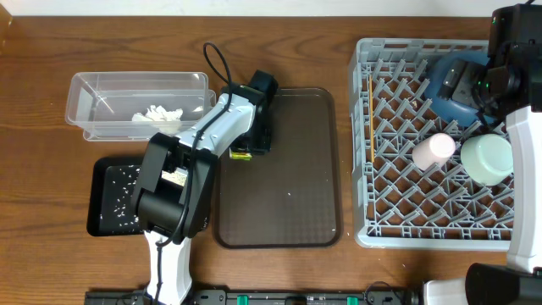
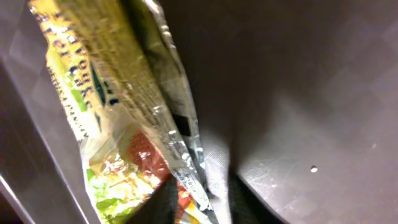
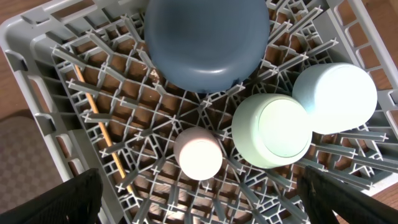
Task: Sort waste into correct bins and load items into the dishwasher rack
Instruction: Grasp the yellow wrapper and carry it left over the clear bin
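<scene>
The clear tub (image 1: pixel 80 93) sits at 10 o'clock on the table (image 1: pixel 34 169). Its long side runs 9 to 3. A white tissue (image 1: pixel 157 113) lies inside it. Just below, at 8 o'clock, is the black tray (image 1: pixel 95 182) with rice (image 1: pixel 118 203) spread over it.

The left gripper (image 1: pixel 246 151) reaches up from 6 o'clock and comes down on the 10 o'clock corner of the brown tray (image 1: pixel 288 212). The wrapper (image 1: pixel 240 154) lies there, right under it, and only a yellow-green bit peeks out from above. In the left wrist view the wrapper is long and thin and runs from 11 to 5 o'clock. The dark fingers (image 2: pixel 255 208) are close together, and the shiny edge of the wrapper is between them.

The grey rack (image 1: pixel 360 169) fills the 3 o'clock side. A chopstick (image 1: pixel 371 119) lies by its left wall, pointing 12 to 6. The pink cup (image 1: pixel 434 149) stands bottom up among the pegs. The mint bowl (image 1: pixel 487 159) is at its 3 o'clock, bottom up. The blue bowl (image 1: pixel 457 85) is at 12 o'clock of the cup, bottom up too. The light-blue bowl (image 3: pixel 336 96) touches the mint bowl.

The right gripper (image 3: pixel 199 193) hangs over the rack. Its fingers are far apart, with nothing held between them.
</scene>
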Tool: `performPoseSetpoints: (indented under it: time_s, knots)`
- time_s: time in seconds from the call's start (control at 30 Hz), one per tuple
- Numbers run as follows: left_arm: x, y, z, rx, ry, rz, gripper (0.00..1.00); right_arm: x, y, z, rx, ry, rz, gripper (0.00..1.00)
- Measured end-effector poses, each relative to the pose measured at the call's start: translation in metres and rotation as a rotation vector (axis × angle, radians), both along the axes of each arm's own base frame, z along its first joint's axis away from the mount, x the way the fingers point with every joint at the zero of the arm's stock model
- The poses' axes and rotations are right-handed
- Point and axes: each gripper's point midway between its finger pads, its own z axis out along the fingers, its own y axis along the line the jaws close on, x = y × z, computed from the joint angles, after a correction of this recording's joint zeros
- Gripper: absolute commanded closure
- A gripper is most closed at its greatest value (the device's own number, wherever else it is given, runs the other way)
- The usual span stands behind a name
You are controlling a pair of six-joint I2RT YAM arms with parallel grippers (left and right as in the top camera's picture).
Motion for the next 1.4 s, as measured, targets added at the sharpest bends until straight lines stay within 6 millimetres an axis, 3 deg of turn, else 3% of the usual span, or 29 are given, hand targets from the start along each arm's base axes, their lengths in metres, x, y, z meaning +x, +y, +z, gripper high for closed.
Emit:
performPoseSetpoints:
  time_s: [0.27,0.4,0.5,0.67,0.77,0.87,1.0,1.2,1.3,1.4]
  knots:
    - [-0.006,0.002,0.001,0.01,0.021,0.003,0.94,0.0,0.0,0.0,0.0,0.0,0.0,0.01]
    - [-0.004,0.0,0.02,-0.009,-0.021,0.011,0.94,0.0,0.0,0.0,0.0,0.0,0.0,0.01]
    - [0.003,-0.004,0.059,-0.057,-0.124,0.029,0.94,0.0,0.0,0.0,0.0,0.0,0.0,0.01]
    - [0.018,-0.006,0.152,-0.172,-0.387,0.061,0.94,0.0,0.0,0.0,0.0,0.0,0.0,0.01]
    - [0.023,0.013,0.196,-0.182,-0.523,0.136,0.94,0.0,0.0,0.0,0.0,0.0,0.0,0.01]
    - [0.028,0.049,0.22,-0.153,-0.608,0.279,0.94,0.0,0.0,0.0,0.0,0.0,0.0,0.01]
    - [0.037,0.098,0.222,-0.123,-0.635,0.513,0.94,0.0,0.0,0.0,0.0,0.0,0.0,0.01]
    - [0.045,0.161,0.203,-0.113,-0.619,0.899,0.93,0.0,0.0,0.0,0.0,0.0,0.0,0.01]
    - [0.051,0.18,0.191,-0.122,-0.61,1.05,0.77,0.0,0.0,0.0,0.0,0.0,0.0,0.01]
    - [0.064,0.194,0.179,-0.147,-0.62,1.163,0.74,0.0,0.0,0.0,0.0,0.0,0.0,0.01]
